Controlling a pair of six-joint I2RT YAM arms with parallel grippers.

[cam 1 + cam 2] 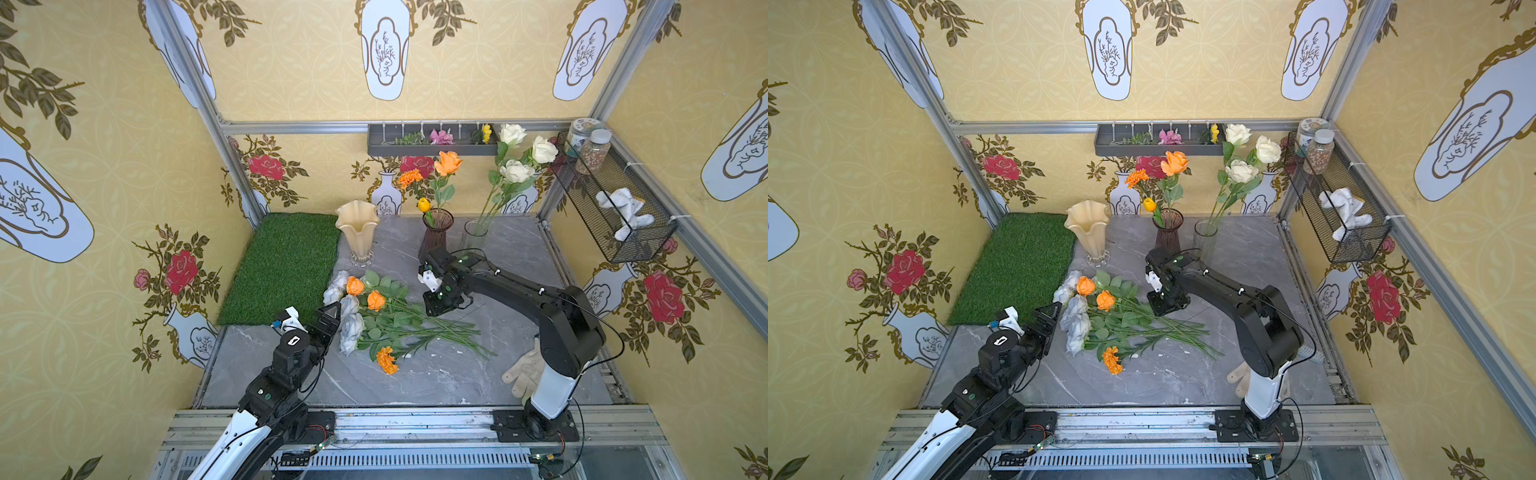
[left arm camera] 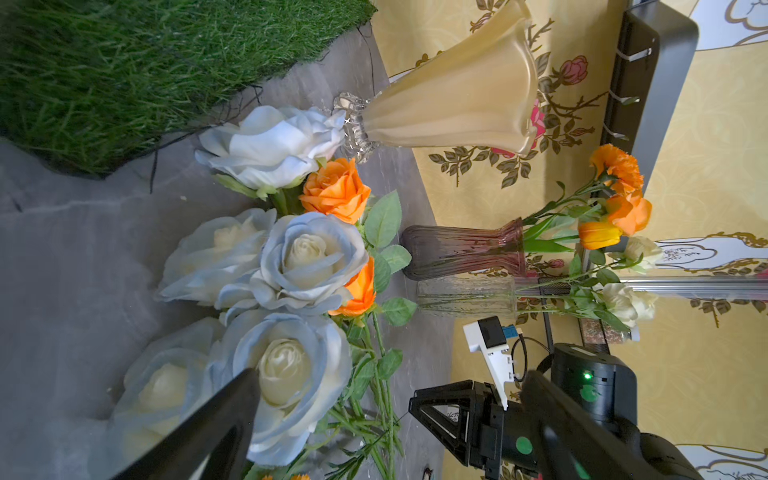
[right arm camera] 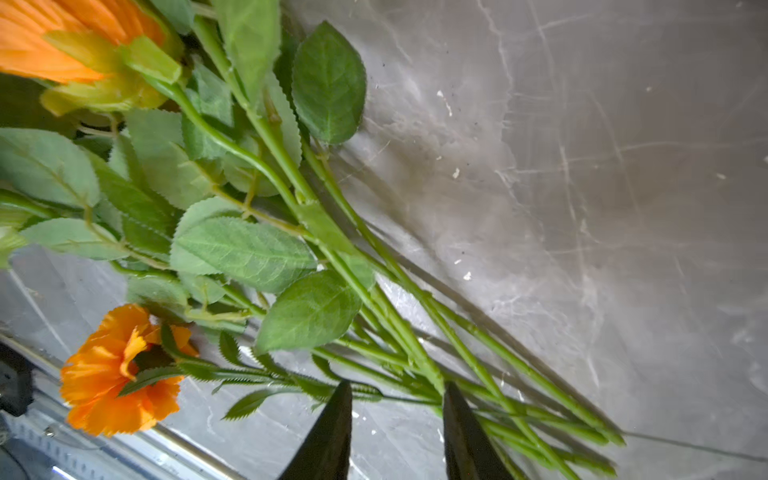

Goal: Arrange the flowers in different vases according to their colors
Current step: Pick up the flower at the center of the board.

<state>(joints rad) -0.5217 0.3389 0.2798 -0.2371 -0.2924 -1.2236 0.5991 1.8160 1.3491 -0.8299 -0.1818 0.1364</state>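
Several loose flowers [image 1: 386, 320] lie in a pile mid-table: pale blue-white roses [image 2: 307, 257], two orange roses [image 1: 376, 300] and an orange marigold [image 3: 112, 374]. The cream-amber vase [image 1: 358, 226] stands empty. An orange rose, a marigold and a yellow tulip [image 1: 424, 204] fill the purple vase [image 1: 435, 237]. The clear vase [image 1: 474, 235] holds cream-white roses [image 1: 517, 170]. My right gripper [image 3: 398, 386] points down over the stems [image 3: 419, 357], jaws apart, a thin stem crossing between the tips. My left gripper [image 2: 386, 374] hovers wide open beside the blue-white roses.
A green grass mat [image 1: 282, 266] covers the table's far left. A work glove [image 1: 523, 372] lies by the right arm's base. On the right wall hangs a wire basket [image 1: 611, 199] with jars and a cloth. A grey shelf [image 1: 432, 143] with small sprigs hangs on the back wall.
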